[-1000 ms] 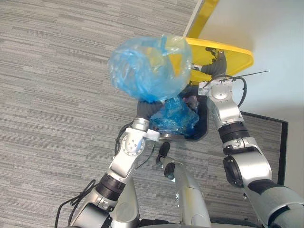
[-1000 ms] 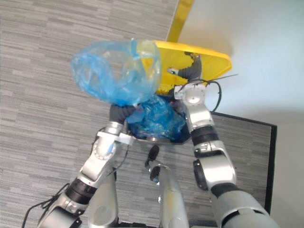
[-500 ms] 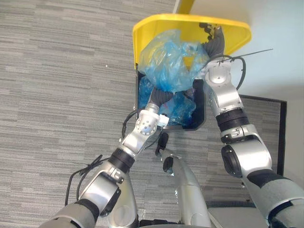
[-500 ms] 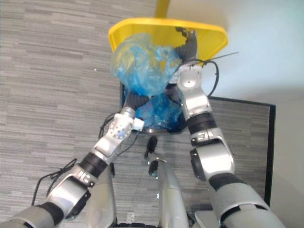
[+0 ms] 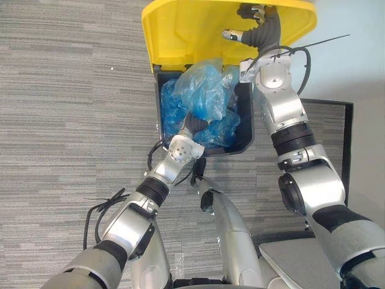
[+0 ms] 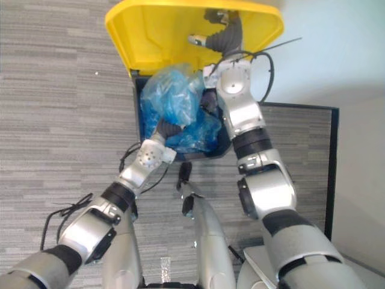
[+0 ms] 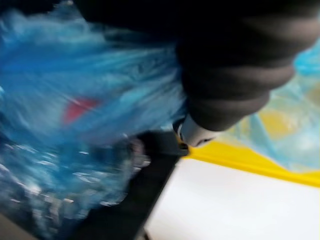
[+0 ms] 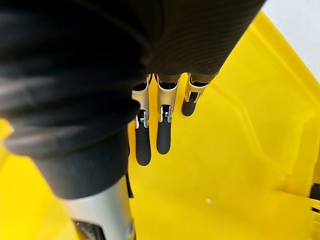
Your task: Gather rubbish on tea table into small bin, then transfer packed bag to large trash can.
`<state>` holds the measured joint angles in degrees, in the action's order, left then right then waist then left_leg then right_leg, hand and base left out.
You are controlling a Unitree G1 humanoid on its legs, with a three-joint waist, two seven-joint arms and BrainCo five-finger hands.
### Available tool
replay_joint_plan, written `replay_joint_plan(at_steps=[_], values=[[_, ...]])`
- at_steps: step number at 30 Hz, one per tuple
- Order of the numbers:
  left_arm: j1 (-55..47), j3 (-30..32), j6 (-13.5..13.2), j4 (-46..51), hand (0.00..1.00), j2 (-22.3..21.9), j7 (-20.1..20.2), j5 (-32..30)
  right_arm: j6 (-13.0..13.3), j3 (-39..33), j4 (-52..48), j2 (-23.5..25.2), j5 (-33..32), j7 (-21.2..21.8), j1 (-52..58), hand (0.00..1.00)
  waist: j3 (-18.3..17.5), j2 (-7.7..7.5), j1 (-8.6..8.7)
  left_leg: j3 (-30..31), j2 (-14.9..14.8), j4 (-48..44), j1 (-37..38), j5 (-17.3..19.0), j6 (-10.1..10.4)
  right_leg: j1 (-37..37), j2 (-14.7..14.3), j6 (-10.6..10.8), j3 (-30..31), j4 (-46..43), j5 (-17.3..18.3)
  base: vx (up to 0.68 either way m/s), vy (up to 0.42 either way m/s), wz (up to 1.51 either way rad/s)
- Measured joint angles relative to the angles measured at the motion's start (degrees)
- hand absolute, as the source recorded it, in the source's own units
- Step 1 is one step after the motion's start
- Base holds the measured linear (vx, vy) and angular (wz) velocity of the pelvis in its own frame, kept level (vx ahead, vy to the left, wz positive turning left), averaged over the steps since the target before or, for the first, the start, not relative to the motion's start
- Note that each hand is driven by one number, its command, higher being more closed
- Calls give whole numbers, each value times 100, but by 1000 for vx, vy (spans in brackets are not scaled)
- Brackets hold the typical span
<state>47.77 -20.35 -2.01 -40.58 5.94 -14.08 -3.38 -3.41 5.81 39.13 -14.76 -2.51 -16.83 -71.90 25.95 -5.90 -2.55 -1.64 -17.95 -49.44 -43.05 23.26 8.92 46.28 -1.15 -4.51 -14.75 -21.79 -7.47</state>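
Floor: we've got striped grey carpet floor (image 5: 72, 90) all down the left side.
Left hand: our left hand (image 5: 192, 124) is reaching up into the mouth of the can, with its dark cover tucked right under the bag. It's buried in the plastic, so we honestly can't tell whether it's clutching the bag or not.
Bag: the blue bag (image 5: 207, 90) is puffed up and crinkly. It sits in the open top of the can and bulges up toward the lid.
Can: the black trash can (image 5: 243, 129) has a blue liner (image 5: 171, 108) inside, and our bag is touching it.
Lid: the yellow lid (image 5: 180, 30) is tipped up and open above the can.
Right hand: our right hand (image 5: 255, 33) is up against the underside of the lid. Its fingers (image 8: 163, 132) are straight and laid flat on the yellow, not curled round anything.
Far right: the same grey carpet runs on beside the can, up to a dark skirting at the wall.
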Motion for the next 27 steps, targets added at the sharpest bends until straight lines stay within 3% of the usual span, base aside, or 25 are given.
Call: replay_joint_plan(at_steps=[14, 18, 27], values=[[93, 345, 195, -142, 0, -22, -354, -701, -6, 5, 303, 182, 32, 3, 61, 0, -1, 2, -3, 9, 88, 30, 240, -2, -2, -215, 86, 37, 39, -150, 82, -63, -22, 3], [48, 310, 210, 75, 0, -18, -357, -890, -3, 7, 301, 348, 209, 4, 407, 0, -15, 22, -32, 5, 150, 138, 570, 15, -41, -536, 130, 112, 51, -102, 146, -90, -11, 9], [-442, -31, 225, 734, 0, 47, -314, -1353, -8, 123, 219, 521, 643, 55, 1399, 0, -57, 63, -115, -89, 251, 471, 1177, -77, 13, -994, 216, 65, 60, -61, 179, -40, -3, 3]])
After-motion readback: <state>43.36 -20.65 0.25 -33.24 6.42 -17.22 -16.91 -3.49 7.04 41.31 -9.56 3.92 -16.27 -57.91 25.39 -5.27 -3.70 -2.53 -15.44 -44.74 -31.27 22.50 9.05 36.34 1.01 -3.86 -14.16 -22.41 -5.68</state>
